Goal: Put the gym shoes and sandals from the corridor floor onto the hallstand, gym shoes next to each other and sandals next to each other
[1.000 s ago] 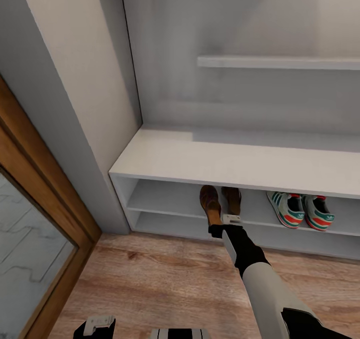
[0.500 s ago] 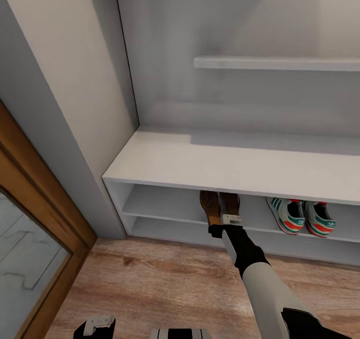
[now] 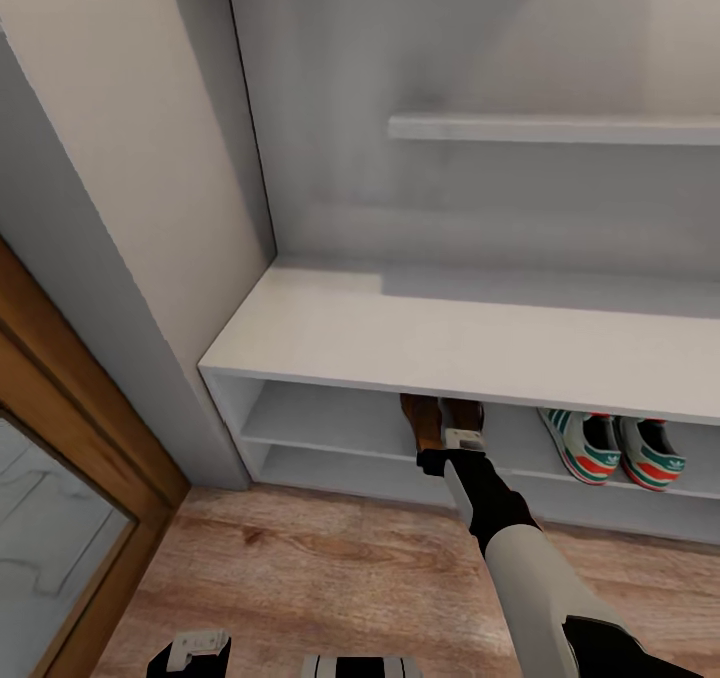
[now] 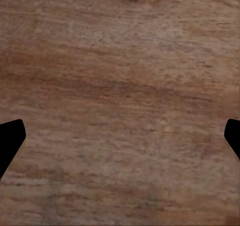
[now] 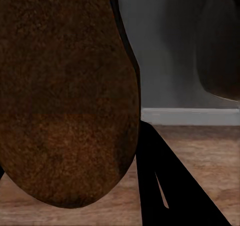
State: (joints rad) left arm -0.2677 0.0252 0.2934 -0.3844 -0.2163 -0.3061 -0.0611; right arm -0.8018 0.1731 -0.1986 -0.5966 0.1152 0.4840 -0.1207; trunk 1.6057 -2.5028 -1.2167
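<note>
Both dark brown leather sandals [image 3: 432, 420] now sit deeper under our light grey hallstand [image 3: 400, 330]; right gripper [image 3: 455, 436] grips one, left gripper [image 4: 120, 136] open; nearly finished.

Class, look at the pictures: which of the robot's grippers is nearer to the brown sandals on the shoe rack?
Right. The right gripper reaches the sandals on the shoe rack; the left gripper hangs over bare floor, well short of them.

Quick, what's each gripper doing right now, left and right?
Left gripper: open, empty, over the corridor floor.
Right gripper: at the rack's upper shelf by a sandal; grip cannot be told.
</note>
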